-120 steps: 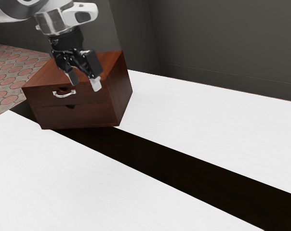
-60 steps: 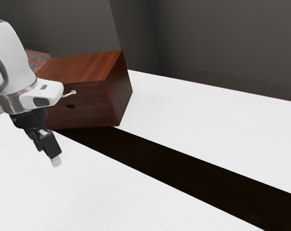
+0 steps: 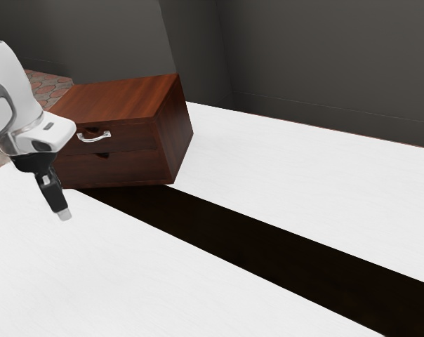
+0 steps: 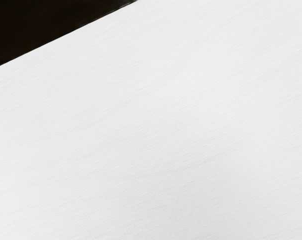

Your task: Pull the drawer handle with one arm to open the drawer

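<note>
Our fingers [image 3: 54,194] hang at the exterior view's left edge, pointing down over the near white slab of the counter [image 3: 163,281]. They line up edge-on as one dark bar with a pale tip, so we cannot tell whether they are spread or closed; nothing shows between them. The wooden cabinet [image 3: 128,98] stands at the far end of the dark strip [image 3: 268,253] that splits the counter. Its upper drawer [image 3: 131,137] looks closed, its front level with the lower drawer [image 3: 128,165]. The silver handle [image 3: 94,137] is up and to the exterior view's right of our fingers, apart from them. In the wrist view, white counter [image 4: 166,140] lies under our hand, with the dark strip [image 4: 36,25] at one corner.
</note>
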### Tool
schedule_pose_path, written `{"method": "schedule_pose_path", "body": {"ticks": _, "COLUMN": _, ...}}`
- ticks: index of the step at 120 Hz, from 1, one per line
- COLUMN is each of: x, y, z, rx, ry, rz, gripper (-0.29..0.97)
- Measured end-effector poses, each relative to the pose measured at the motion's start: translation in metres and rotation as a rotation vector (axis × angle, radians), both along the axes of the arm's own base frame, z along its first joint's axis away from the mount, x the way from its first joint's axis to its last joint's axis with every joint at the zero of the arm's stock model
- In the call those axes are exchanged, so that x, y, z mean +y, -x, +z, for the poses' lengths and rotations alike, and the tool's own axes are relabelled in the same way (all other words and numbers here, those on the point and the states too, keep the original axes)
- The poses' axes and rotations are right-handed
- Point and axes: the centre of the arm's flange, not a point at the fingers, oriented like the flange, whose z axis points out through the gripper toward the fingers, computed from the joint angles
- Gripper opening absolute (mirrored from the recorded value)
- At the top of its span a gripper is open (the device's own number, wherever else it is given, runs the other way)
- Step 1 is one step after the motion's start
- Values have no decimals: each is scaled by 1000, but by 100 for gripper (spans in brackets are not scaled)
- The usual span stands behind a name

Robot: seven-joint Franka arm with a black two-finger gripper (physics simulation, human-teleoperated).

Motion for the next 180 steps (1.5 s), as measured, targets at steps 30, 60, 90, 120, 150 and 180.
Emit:
{"method": "schedule_pose_path", "body": {"ticks": 30, "x": 47, "y": -25, "z": -5, "rx": -17, "ry": -5, "rz": -143, "gripper": 68}}
{"method": "schedule_pose_path", "body": {"ticks": 60, "x": 98, "y": -39, "z": -14, "rx": -22, "ry": -17, "rz": -257, "gripper": 68}}
{"method": "schedule_pose_path", "body": {"ticks": 90, "x": 92, "y": -86, "z": -23, "rx": -38, "ry": -34, "rz": -445, "gripper": 68}}
{"method": "schedule_pose_path", "body": {"ticks": 120, "x": 99, "y": -99, "z": -21, "rx": -66, "ry": -52, "rz": -538, "gripper": 68}}
{"method": "schedule_pose_path", "body": {"ticks": 150, "x": 119, "y": -103, "z": -25, "rx": -123, "ry": -83, "rz": -564, "gripper": 68}}
{"method": "schedule_pose_path", "body": {"ticks": 180, "x": 135, "y": -111, "z": -23, "rx": -168, "ry": -139, "rz": -557, "gripper": 68}}
